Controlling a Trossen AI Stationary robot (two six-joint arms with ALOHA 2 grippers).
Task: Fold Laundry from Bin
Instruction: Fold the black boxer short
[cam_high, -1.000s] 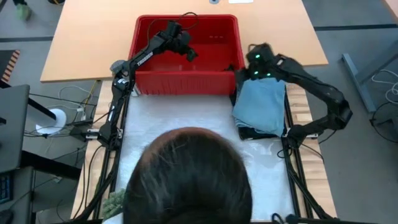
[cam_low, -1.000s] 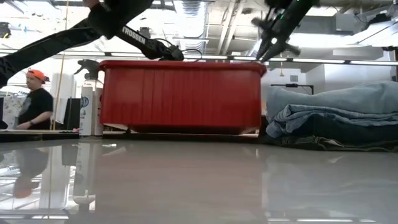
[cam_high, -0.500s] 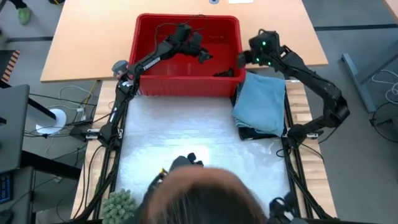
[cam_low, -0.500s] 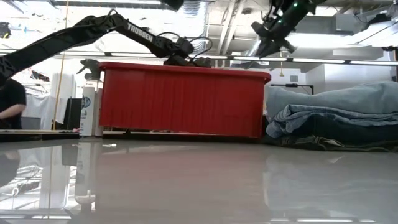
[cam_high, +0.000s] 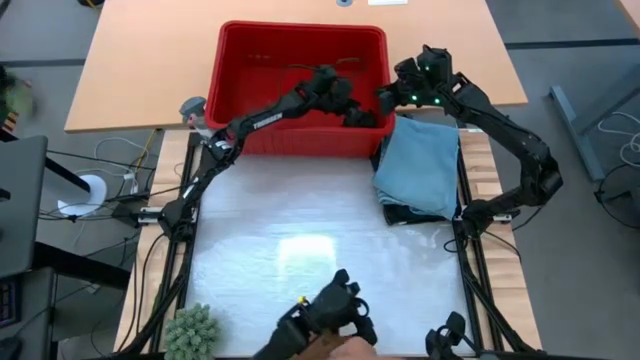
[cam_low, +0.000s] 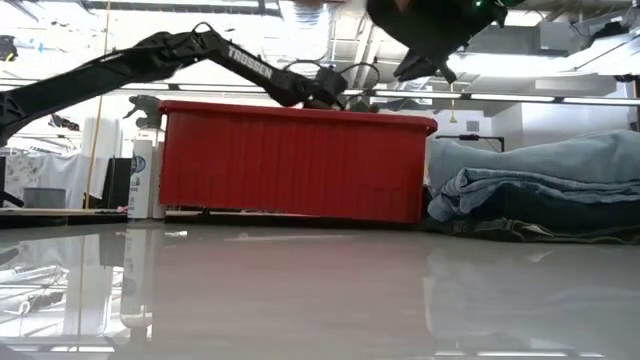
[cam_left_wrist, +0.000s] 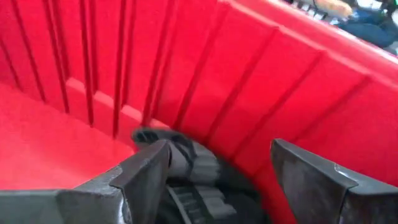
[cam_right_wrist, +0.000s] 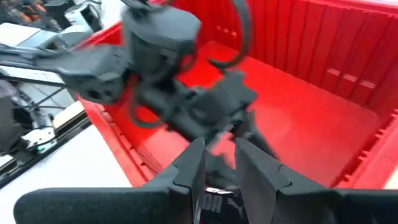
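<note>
The red bin (cam_high: 300, 28) stands at the table's far side. In its near right corner lies a small black ribbed garment (cam_left_wrist: 186, 165), also seen from above (cam_high: 365, 118). My left gripper (cam_left_wrist: 221, 149) reaches into the bin (cam_low: 290, 160) and hangs open just above that garment, one finger on either side of it. My right gripper (cam_high: 385, 100) hovers above the bin's right wall, well over the rim (cam_low: 420, 68). Its fingers (cam_right_wrist: 219, 146) stand a narrow gap apart with nothing between them. Folded laundry, light blue (cam_high: 420, 165) on top of dark pieces, is stacked right of the bin.
A white sheet (cam_high: 300, 220) covers the table's middle. A spray bottle (cam_low: 145, 160) stands left of the bin. At the near edge a person's hand holds a dark device (cam_high: 330, 312), and a green spiky thing (cam_high: 190, 330) lies at the near left.
My left gripper has swept across the bin toward the table's right edge and over to the near right corner, staying open. My right gripper has risen slightly and turned. The person's head, which covered the near table, has drawn back out of the high view.
</note>
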